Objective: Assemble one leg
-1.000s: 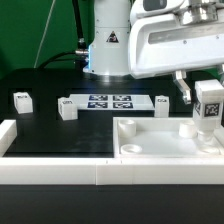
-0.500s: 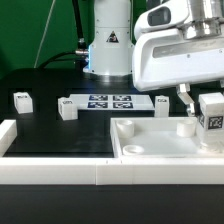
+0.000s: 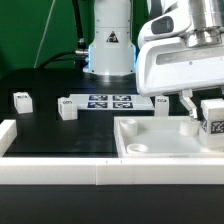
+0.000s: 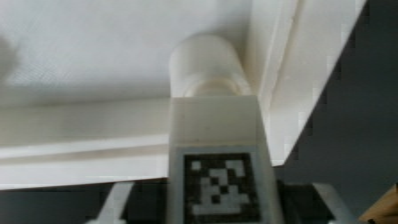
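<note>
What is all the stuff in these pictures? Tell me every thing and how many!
loose legs: 3, white with black-and-white tags, on the table; two toward the exterior view's left, one by the marker board's right end.
held leg: 1, white with a tag, over the tray-like part at the exterior view's right.
tray-like part: 1, white, front right, with a round hole in its near corner.
marker board: 1, white with black tags, flat, mid-table.
table: 1, black.
border wall: 1, white, along the table's front and left edge.
robot base: 1, white, at the back.
gripper: 1, shut on the held leg.
</note>
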Controlling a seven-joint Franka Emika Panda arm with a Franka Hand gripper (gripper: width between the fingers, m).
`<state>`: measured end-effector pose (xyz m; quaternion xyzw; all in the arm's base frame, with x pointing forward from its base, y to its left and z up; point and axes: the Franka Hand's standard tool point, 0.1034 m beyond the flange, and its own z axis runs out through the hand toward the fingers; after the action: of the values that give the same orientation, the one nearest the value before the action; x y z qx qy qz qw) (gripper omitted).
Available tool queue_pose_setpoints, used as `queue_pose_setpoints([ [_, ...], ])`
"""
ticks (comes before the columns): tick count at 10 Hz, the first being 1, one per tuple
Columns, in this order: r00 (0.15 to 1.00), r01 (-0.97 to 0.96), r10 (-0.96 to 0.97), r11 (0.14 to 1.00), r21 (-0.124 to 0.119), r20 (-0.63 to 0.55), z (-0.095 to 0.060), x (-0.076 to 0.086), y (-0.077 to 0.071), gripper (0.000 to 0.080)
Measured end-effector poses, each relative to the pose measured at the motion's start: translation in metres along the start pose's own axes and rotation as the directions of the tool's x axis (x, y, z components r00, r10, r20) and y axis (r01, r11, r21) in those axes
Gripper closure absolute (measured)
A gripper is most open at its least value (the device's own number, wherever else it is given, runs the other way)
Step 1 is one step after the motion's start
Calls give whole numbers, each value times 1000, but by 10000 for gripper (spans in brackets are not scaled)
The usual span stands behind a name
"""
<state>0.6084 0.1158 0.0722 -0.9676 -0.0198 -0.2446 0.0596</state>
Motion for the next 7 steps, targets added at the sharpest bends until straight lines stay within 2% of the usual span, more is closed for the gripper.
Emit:
queue_pose_setpoints([
  [2,1000,-1,1,1000,-1,-3,0,0,0,509],
  [4,1000,-1,1,1000,-1,-3,0,0,0,256],
  [5,1000,-1,1,1000,-1,-3,0,0,0,256],
  [6,1000,-1,1,1000,-1,-3,0,0,0,172],
  [7,1000,-1,1,1000,-1,-3,0,0,0,156],
])
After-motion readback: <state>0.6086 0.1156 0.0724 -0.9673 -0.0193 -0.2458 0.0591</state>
